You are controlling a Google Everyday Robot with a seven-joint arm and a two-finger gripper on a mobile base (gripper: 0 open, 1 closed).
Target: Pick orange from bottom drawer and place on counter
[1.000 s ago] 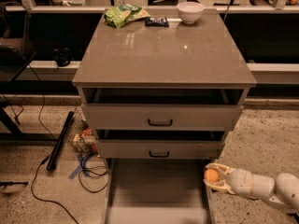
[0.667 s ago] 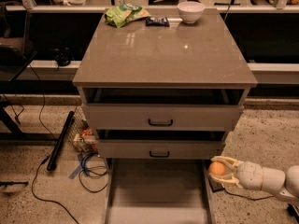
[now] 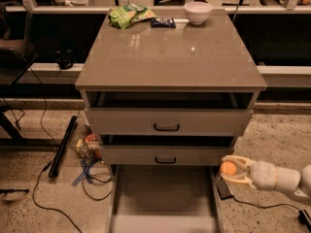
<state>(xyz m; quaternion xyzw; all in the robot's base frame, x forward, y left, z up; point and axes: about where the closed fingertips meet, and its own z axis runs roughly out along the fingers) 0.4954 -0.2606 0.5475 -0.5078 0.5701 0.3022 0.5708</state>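
Observation:
My gripper (image 3: 231,170) comes in from the lower right and is shut on the small orange (image 3: 227,168), holding it in the air just beyond the right rail of the open bottom drawer (image 3: 163,193), below the middle drawer's right end. The bottom drawer's grey floor shows nothing on it. The counter (image 3: 170,52) is the glossy grey-brown cabinet top above, well higher than the gripper.
At the counter's back edge lie a green snack bag (image 3: 130,14), a dark packet (image 3: 163,22) and a white bowl (image 3: 198,12). Two upper drawers with black handles (image 3: 166,127) stand slightly ajar. Cables, a black bar (image 3: 62,147) and clutter lie on the floor left.
My gripper has moved a little to the right and slightly up with the orange in it, from the drawer's right rail to just outside it.

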